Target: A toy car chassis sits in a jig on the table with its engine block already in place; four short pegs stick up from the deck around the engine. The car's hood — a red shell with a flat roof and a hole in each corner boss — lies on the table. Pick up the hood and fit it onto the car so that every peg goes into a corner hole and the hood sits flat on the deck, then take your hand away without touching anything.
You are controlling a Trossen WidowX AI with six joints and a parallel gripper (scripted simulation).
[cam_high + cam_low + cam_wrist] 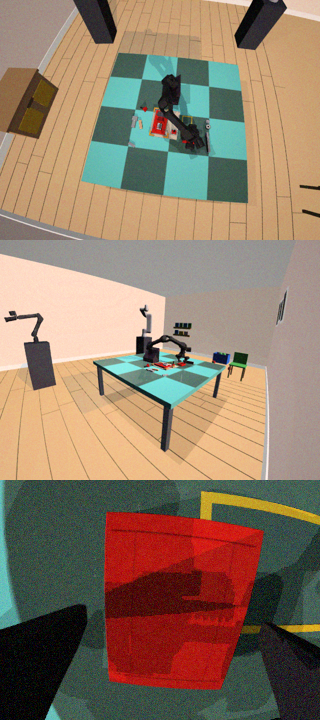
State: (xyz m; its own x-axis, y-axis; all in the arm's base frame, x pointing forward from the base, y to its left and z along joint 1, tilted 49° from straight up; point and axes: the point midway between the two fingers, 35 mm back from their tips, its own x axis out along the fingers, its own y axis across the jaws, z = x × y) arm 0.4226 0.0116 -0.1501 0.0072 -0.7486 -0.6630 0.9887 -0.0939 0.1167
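The red hood [184, 141] [181, 364] [150, 650] lies on the table, roof up, mostly under the arm in the top view. My gripper [189, 138] [182, 361] [176, 623] is open above it. In the wrist view one finger is left of the hood and the other right of it, with a wider gap on the left at the near end than between fingers and hood corners at the far end. The red chassis [155, 129] [165, 366] sits in its jig, the pale engine block [159, 126] on its deck. The pegs are too small to make out.
A yellow outline [187, 116] [250, 501] is beside the hood. A wheel [208, 126] and a long dark bar [207, 142] lie beyond the gripper. A small red part [173, 131] stands between chassis and hood. Grey pieces [133, 121] and a tan piece [140, 124] lie left of the chassis in the top view.
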